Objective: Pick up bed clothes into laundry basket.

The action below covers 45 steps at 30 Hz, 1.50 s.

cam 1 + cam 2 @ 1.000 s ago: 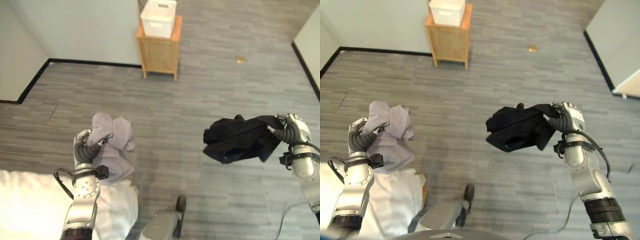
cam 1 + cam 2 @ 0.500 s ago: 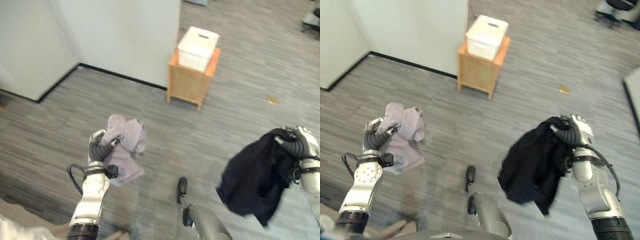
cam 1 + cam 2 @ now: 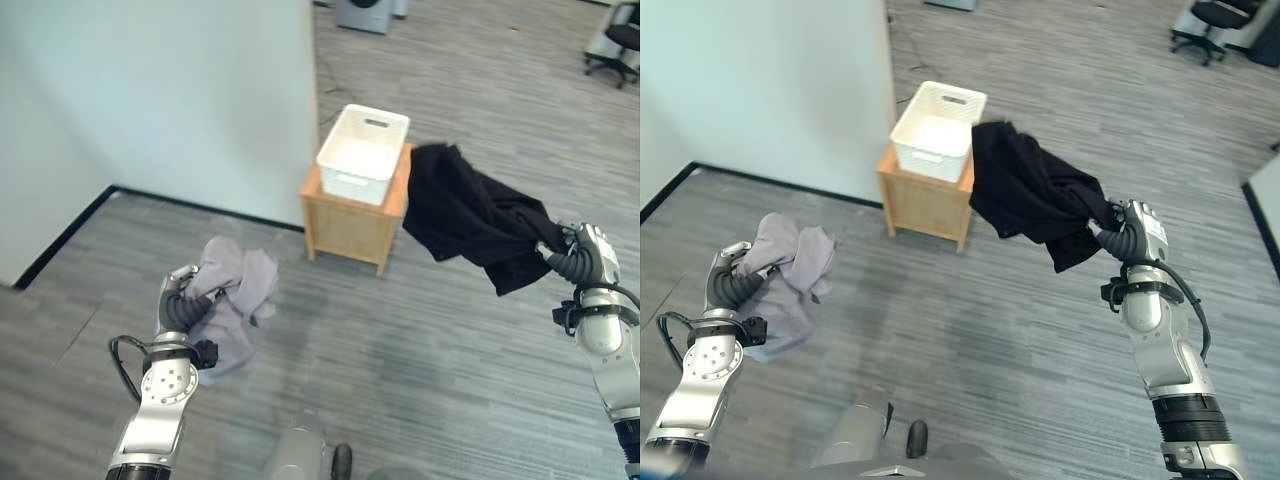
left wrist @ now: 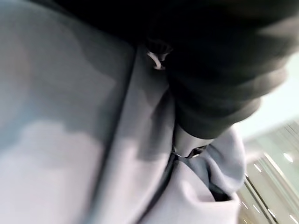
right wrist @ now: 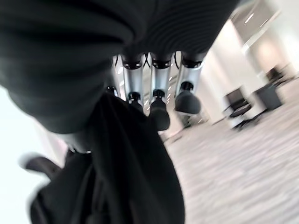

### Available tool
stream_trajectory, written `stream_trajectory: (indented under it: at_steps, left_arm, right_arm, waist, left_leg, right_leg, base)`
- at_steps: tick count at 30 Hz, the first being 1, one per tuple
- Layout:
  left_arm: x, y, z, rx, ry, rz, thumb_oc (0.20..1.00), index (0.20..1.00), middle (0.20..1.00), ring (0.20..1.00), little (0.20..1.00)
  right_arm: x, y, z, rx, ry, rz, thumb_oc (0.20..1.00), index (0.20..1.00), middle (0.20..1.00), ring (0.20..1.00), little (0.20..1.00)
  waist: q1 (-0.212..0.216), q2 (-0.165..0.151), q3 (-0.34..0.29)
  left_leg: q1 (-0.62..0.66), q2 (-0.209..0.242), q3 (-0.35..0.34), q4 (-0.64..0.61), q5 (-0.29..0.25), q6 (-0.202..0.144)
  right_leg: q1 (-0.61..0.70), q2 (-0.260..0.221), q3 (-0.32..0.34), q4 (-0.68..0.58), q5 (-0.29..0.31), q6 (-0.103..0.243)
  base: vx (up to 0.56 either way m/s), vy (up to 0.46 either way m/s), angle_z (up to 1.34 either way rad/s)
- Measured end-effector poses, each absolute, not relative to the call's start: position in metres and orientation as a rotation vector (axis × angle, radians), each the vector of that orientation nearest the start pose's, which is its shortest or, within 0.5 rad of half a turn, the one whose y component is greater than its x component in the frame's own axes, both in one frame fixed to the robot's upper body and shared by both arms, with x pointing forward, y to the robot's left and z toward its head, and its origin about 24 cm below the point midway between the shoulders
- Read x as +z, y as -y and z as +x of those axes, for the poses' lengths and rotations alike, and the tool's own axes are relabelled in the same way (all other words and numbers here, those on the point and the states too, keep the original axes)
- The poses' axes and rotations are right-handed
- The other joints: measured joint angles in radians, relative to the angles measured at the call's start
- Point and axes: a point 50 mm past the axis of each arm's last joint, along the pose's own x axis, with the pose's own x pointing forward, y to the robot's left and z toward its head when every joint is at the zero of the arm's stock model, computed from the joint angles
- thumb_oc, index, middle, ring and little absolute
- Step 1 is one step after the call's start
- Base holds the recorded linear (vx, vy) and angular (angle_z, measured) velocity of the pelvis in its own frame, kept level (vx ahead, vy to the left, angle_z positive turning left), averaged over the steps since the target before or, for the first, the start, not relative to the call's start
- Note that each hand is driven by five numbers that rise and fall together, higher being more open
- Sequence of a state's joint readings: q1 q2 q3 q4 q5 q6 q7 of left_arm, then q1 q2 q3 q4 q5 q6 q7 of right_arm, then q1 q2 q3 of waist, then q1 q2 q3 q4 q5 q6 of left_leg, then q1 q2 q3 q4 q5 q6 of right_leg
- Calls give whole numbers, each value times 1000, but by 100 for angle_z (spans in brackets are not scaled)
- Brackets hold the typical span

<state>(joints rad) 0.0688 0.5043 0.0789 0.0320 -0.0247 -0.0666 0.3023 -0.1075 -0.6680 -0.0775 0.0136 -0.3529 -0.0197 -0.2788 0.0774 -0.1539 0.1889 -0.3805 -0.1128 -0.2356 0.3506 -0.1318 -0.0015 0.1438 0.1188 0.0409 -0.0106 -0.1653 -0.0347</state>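
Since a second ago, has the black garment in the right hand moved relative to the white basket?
Yes. The black garment now hangs beside the white basket on the wooden stand; earlier they were far apart.

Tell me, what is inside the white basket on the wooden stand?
The white basket on the wooden stand looks empty as far as its inside shows. The black garment hangs beside it, not in it.

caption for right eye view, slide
Each robot hand holds a garment: black garment right, grey garment left.

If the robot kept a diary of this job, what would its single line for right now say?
left hand: shut on grey cloth | right hand: shut on black cloth | white basket: on wooden stand, no clothes in it yet
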Motion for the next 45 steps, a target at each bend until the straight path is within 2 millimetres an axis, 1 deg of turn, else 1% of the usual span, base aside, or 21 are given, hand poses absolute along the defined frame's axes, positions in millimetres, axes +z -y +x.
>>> stream_trajectory:
  at_steps: [4, 6, 7, 13, 14, 15, 16, 17, 18, 19, 20, 21, 23, 25, 27, 28, 31, 34, 35, 38, 45]
  left_arm:
    - [68, -269, 238, 349, 67, 460, 200, 200, 200, 200, 200]
    - [61, -250, 243, 316, 63, 401, 200, 200, 200, 200, 200]
    - [61, -248, 245, 304, 65, 402, 200, 200, 200, 200, 200]
    - [84, -237, 255, 276, 165, 392, 200, 200, 200, 200, 200]
    - [97, -228, 266, 249, 224, 384, 200, 200, 200, 200, 200]
    - [102, -223, 272, 233, 248, 382, 200, 200, 200, 200, 200]
    - [107, -220, 277, 227, 263, 384, 200, 200, 200, 200, 200]
    - [117, -221, 282, 226, 297, 397, 200, 200, 200, 200, 200]
    - [118, -223, 283, 230, 303, 406, 200, 200, 200, 200, 200]
    - [120, -224, 283, 230, 309, 413, 200, 200, 200, 200, 200]
    - [122, -223, 284, 228, 318, 409, 200, 200, 200, 200, 200]
    - [127, -222, 288, 229, 340, 409, 200, 200, 200, 200, 200]
    - [135, -225, 285, 226, 371, 431, 200, 200, 200, 200, 200]
    - [119, -230, 268, 231, 322, 416, 200, 200, 200, 200, 200]
    - [107, -228, 262, 230, 281, 385, 200, 200, 200, 200, 200]
    - [103, -229, 259, 211, 266, 397, 200, 200, 200, 200, 200]
    - [121, -232, 265, 167, 323, 469, 200, 200, 200, 200, 200]
    - [123, -225, 263, 129, 341, 475, 200, 200, 200, 200, 200]
    - [109, -218, 251, 83, 322, 464, 200, 200, 200, 200, 200]
    - [107, -207, 246, 47, 332, 433, 200, 200, 200, 200, 200]
    - [104, -209, 248, 61, 295, 440, 200, 200, 200, 200, 200]
  right_arm:
    - [149, 281, 273, -347, 302, -1028, 200, 200, 200, 200, 200]
    - [153, 279, 276, -331, 309, -1052, 200, 200, 200, 200, 200]
    - [149, 278, 275, -320, 293, -1056, 200, 200, 200, 200, 200]
    - [159, 271, 263, -308, 358, -1152, 200, 200, 200, 200, 200]
    - [174, 268, 260, -329, 422, -1157, 200, 200, 200, 200, 200]
    - [180, 265, 258, -337, 454, -1153, 200, 200, 200, 200, 200]
    - [182, 261, 258, -338, 482, -1135, 200, 200, 200, 200, 200]
    - [183, 257, 258, -322, 503, -1130, 200, 200, 200, 200, 200]
    - [182, 257, 258, -325, 502, -1127, 200, 200, 200, 200, 200]
    - [183, 257, 258, -329, 505, -1129, 200, 200, 200, 200, 200]
    - [185, 258, 258, -340, 510, -1131, 200, 200, 200, 200, 200]
    - [176, 261, 259, -367, 489, -1104, 200, 200, 200, 200, 200]
    - [173, 265, 262, -382, 460, -1093, 200, 200, 200, 200, 200]
    - [169, 262, 255, -395, 461, -1051, 200, 200, 200, 200, 200]
    - [168, 262, 256, -396, 459, -1041, 200, 200, 200, 200, 200]
    - [169, 258, 260, -397, 468, -1013, 200, 200, 200, 200, 200]
    - [166, 263, 269, -423, 437, -990, 200, 200, 200, 200, 200]
    - [180, 267, 274, -439, 476, -1012, 200, 200, 200, 200, 200]
    - [175, 267, 269, -434, 480, -1008, 200, 200, 200, 200, 200]
    - [166, 267, 268, -402, 441, -1024, 200, 200, 200, 200, 200]
    - [159, 268, 265, -386, 414, -1030, 200, 200, 200, 200, 200]
  waist:
    - [19, 34, -6]
    - [36, 117, -10]
    - [40, 116, -9]
    - [76, 119, -9]
    - [18, 150, 7]
    - [-17, 166, 21]
    - [-43, 157, 45]
    - [-40, 146, 54]
    - [-36, 147, 54]
    - [-52, 152, 55]
    - [-64, 165, 56]
    - [-98, 118, 76]
    - [-73, 95, 58]
    - [-61, 119, 45]
    - [-39, 150, 33]
    - [-12, 114, 48]
    - [-25, 23, 53]
    - [-18, 115, 44]
    - [3, 109, 24]
    - [9, 112, 19]
    - [-16, 113, 4]
  left_leg:
    - [-17, -70, 11, -282, 71, 12]
    - [-5, -89, 128, -371, 102, 67]
    - [26, -84, 158, -369, 202, 95]
    - [236, -113, 102, -371, 308, 146]
    - [282, -100, 35, -417, 309, 114]
    - [302, -89, 14, -426, 287, 58]
    - [300, -73, 85, -397, 190, -20]
    - [289, -20, 163, -289, 156, 70]
    - [329, -46, 143, -285, 135, 129]
    - [358, -51, 122, -301, 130, 117]
    - [374, -45, 93, -318, 124, 92]
    - [337, -43, 98, -220, 29, -36]
    - [408, -62, 40, -253, 29, 153]
    - [507, -76, 38, -314, 30, 154]
    - [521, -93, 66, -251, 2, 93]
    - [394, -136, 107, -30, -20, 24]
    - [262, -9, 65, -135, -25, 13]
    - [318, 216, 28, -435, 271, -39]
    - [372, 195, 55, -443, 229, -98]
    - [372, 134, 84, -443, 213, -66]
    - [381, 134, 111, -448, 198, -58]
  right_leg:
    - [107, -7, 76, -78, -39, 42]
    - [231, 18, 117, -87, -78, 69]
    - [269, 14, 132, -76, -81, 65]
    - [55, -86, 75, 570, -74, 158]
    - [-126, -38, 25, 835, -65, 147]
    - [-193, -18, 15, 871, -70, 111]
    - [-242, -39, 11, 853, -85, 77]
    - [-295, -104, -3, 739, -106, 102]
    - [-305, -139, -12, 637, -115, 122]
    - [-310, -146, -9, 520, -117, 125]
    - [-320, -131, -7, 417, -104, 107]
    - [-331, -118, 46, 91, 60, 54]
    - [-364, -143, 37, 53, 211, 122]
    - [-331, -123, 12, -14, 329, 22]
    - [-275, -85, -32, -67, 394, -52]
    - [-238, -154, 18, -89, 398, -56]
    - [-200, -223, 30, -89, 398, -56]
    - [-101, -172, 47, -90, 324, 101]
    - [-61, -216, 54, -94, 233, 185]
    - [-68, -276, 17, -94, 230, 190]
    - [-73, -275, 25, -95, 196, 207]
  base:
    - [471, 53, -48]
    - [391, 133, -47]
    - [407, 172, -35]
    - [285, 101, -63]
    - [292, 57, 56]
    - [295, 14, 80]
    - [297, -99, 47]
    - [368, -138, 9]
    - [413, -156, 5]
    - [240, -86, 24]
    - [210, -124, 115]
    - [152, -142, 126]
    - [173, -133, 57]
    - [181, -119, 22]
    - [123, -82, -5]
    - [153, -80, -8]
    - [89, -60, 57]
    - [65, -66, -2]
    - [-14, -41, -38]
    - [51, -45, -17]
    - [-1, -14, -18]
